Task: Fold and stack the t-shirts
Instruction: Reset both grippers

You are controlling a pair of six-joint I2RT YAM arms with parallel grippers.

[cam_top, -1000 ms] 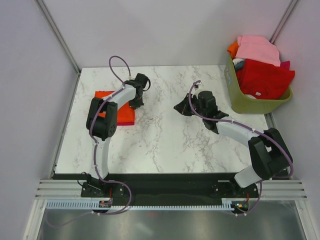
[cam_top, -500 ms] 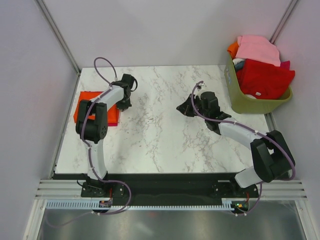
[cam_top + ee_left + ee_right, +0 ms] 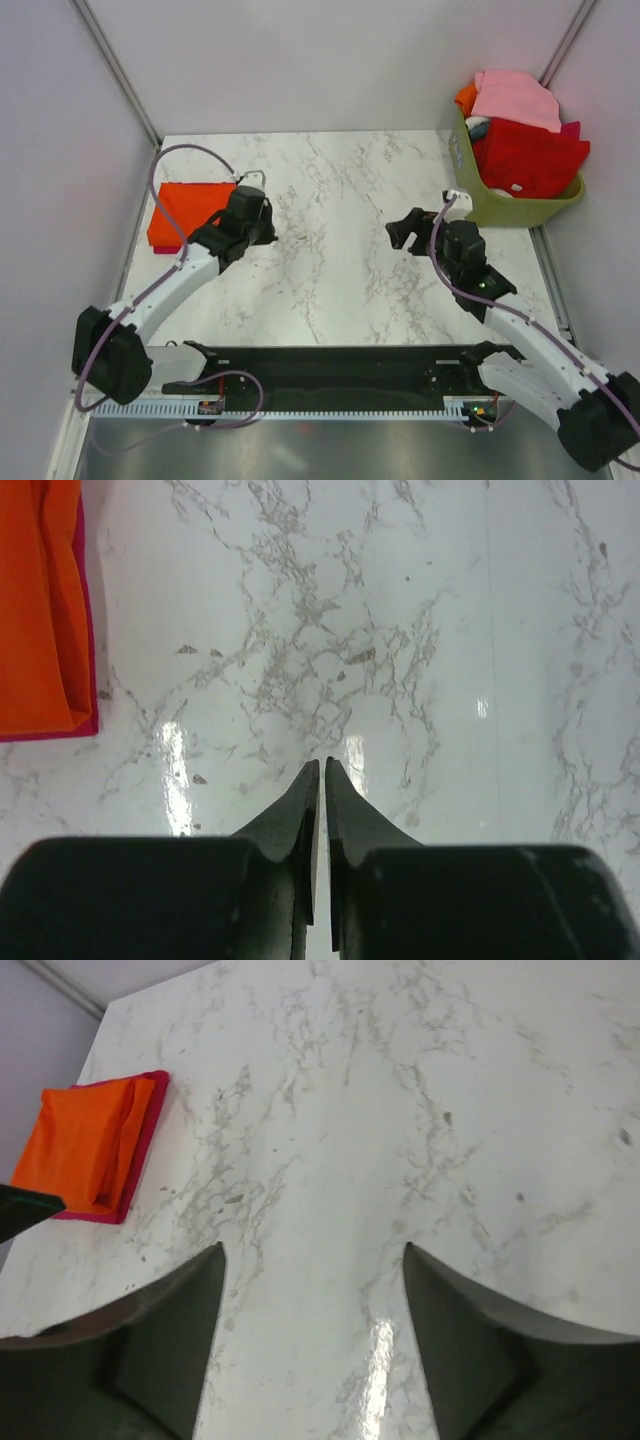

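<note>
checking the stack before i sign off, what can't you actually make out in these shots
All views: the crimson t-shirt lies under the orange t-shirt; only a thin edge shows, so its fold cannot be checked.
Left wrist: both shirts are cut off by the left edge.
Top external: in the basket, the pink cloth and red cloth hide whatever lies beneath.

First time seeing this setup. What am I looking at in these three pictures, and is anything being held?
Two robot arms are bolted to a marble table. One picture looks down on both; the other two come from a camera on each wrist, showing that arm's own tool. At far left a folded orange tee lies on a magenta tee. A green basket at far right holds more clothes. The left tool is shut, the right tool open; neither holds anything.
</note>
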